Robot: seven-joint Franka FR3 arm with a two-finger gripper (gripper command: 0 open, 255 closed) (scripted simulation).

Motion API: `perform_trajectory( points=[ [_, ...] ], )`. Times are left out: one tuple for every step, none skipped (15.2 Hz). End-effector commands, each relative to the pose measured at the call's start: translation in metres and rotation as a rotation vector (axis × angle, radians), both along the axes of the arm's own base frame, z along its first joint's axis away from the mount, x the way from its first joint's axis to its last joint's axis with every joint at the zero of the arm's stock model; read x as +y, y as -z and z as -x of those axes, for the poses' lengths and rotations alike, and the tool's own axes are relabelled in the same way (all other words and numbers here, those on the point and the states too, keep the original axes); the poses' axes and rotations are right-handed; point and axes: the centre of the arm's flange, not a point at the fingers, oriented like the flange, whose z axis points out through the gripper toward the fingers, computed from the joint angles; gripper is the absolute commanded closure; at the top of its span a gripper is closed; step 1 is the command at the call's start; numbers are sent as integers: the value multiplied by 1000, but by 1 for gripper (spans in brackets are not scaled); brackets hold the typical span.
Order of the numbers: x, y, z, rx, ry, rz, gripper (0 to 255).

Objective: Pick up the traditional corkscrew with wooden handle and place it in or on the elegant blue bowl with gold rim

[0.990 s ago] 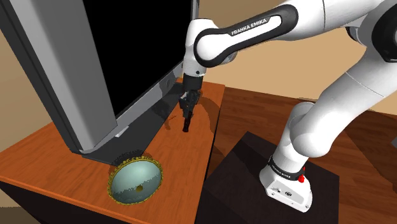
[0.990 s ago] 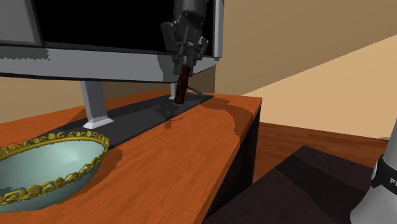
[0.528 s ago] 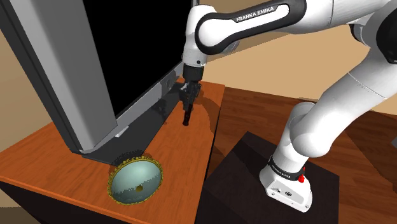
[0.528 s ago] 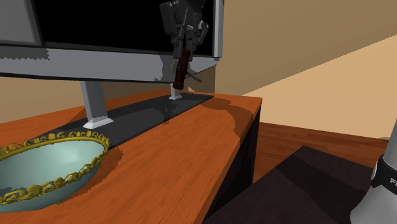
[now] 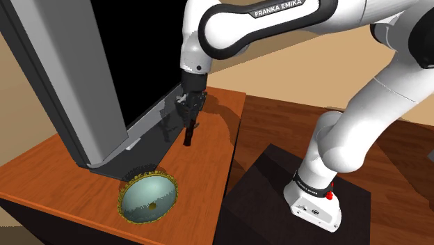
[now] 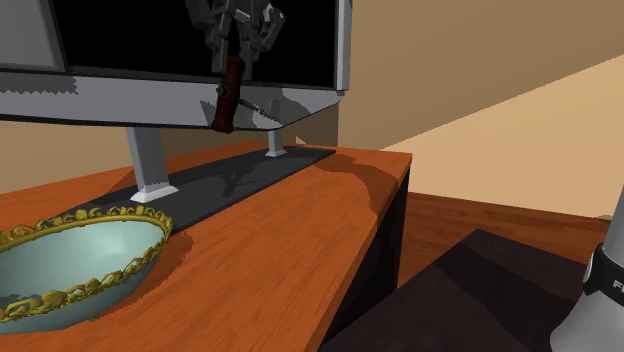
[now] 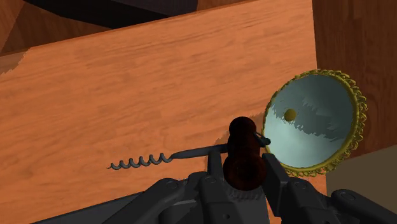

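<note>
My black gripper (image 5: 188,115) is shut on the corkscrew (image 5: 187,135) and holds it in the air above the orange wooden table (image 5: 209,163). Its dark reddish-brown handle (image 6: 227,96) hangs nearly upright below the gripper (image 6: 236,35), in front of the screen. In the wrist view the handle (image 7: 244,154) sits clasped between the fingers (image 7: 278,180), and the metal spiral (image 7: 139,162) sticks out sideways. The pale blue bowl (image 5: 147,198) with a gold ornate rim (image 6: 88,218) stands on the table near its front end, beyond the handle in the wrist view (image 7: 315,121).
A large grey-framed black screen (image 5: 76,76) stands along the table on two feet (image 6: 152,170), close beside the gripper. The table's edge (image 5: 231,163) drops to a dark wooden floor (image 5: 278,118). The robot's dark stand (image 5: 271,202) is at the shoulder view's lower right.
The gripper has lifted the corkscrew off the table and carried it toward the bowl, leftward in both exterior views.
</note>
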Motion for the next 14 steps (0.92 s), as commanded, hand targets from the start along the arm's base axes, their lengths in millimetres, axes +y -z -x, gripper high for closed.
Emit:
perform_trajectory(
  points=[
    [27,-5,3,1,2,-1,255],
    [40,-8,5,1,2,-1,255],
    [52,-10,6,1,2,-1,255],
    [65,-13,7,1,2,-1,255],
    [78,-15,9,1,2,-1,255],
    [91,-17,10,1,2,-1,255],
    [104,-20,11,1,2,-1,255],
    [117,-22,12,1,2,-1,255],
    [130,-25,14,1,2,-1,255],
    [143,-27,15,1,2,-1,255],
    [156,-30,16,1,2,-1,255],
    [169,-32,17,1,2,-1,255],
    [182,-34,19,1,2,-1,255],
    [195,-37,20,1,2,-1,255]
  ],
)
